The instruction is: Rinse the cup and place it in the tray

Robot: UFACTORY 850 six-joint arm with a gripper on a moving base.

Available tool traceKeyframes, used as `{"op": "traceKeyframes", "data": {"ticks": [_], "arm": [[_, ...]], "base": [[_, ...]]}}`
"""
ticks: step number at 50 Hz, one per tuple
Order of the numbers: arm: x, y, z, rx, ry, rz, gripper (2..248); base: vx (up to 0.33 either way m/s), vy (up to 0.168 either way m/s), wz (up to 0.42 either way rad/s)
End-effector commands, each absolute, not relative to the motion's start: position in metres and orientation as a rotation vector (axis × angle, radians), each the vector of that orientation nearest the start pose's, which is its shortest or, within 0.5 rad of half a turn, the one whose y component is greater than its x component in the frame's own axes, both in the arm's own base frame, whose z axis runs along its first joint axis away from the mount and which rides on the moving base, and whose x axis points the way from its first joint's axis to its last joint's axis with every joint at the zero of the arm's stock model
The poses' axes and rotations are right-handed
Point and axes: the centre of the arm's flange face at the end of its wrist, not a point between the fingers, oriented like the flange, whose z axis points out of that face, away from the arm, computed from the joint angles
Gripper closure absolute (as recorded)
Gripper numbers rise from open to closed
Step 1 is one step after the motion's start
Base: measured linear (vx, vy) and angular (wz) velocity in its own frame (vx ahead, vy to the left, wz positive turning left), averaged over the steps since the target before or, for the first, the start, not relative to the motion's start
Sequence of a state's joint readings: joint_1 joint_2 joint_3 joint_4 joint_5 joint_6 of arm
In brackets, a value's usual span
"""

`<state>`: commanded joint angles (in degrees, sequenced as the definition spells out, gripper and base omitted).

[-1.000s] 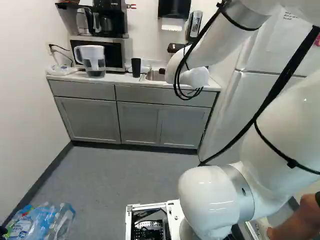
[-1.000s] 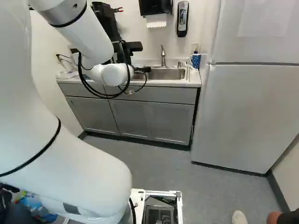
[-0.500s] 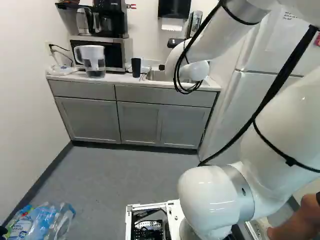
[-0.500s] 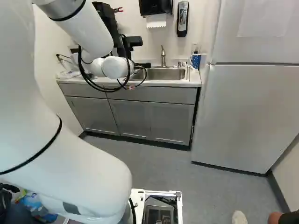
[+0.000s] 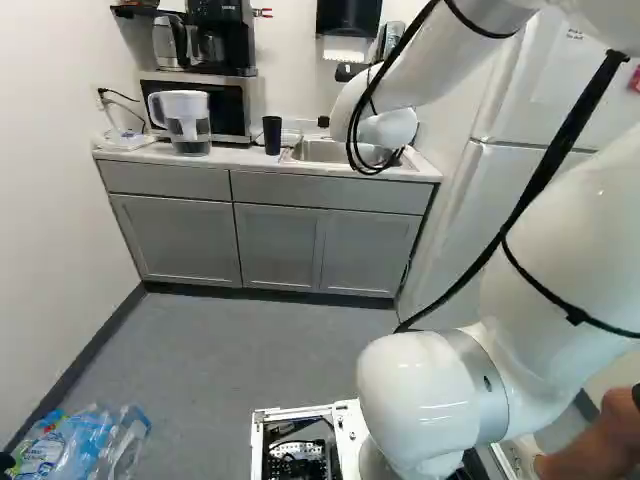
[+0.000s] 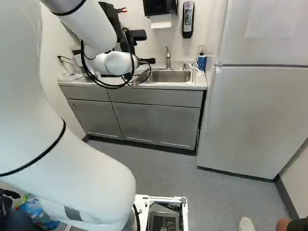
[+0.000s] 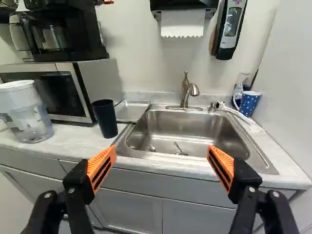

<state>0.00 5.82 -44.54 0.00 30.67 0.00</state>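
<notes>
Wrist view, black cup (image 7: 105, 118) on counter (image 7: 73, 140), ahead of tool (image 6: 150, 48), apart

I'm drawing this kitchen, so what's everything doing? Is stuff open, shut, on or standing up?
Gripper: open, holding nothing
Dark cup: upright
Tray: flat, empty
Faucet: no water running
Microwave: shut
Pitcher: upright, lid on
Paper towel: hanging out
Fridge: doors shut
Cabinet doors: shut
Spotted blue cup: upright

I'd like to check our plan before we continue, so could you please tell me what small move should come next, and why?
Probably swing the open gripper sideways toward the black cup. The space between its fingers faces the sink, while the cup stands ungripped on the counter, between the pitcher and the tray.
</notes>
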Motion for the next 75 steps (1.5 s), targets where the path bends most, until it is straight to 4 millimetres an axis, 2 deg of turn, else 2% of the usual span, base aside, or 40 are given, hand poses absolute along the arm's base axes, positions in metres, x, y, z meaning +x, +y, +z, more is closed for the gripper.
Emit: {"op": "traceKeyframes", "data": {"ticks": [32, 75], "arm": [[0.492, 0.0, 0.582, -2.39, 0.0, -2.039, 3], [0.492, 0.0, 0.582, -2.39, 0.0, -2.039, 3]], "base": [[0.0, 0.0, 0.0], [0.0, 0.0, 0.0]]}}
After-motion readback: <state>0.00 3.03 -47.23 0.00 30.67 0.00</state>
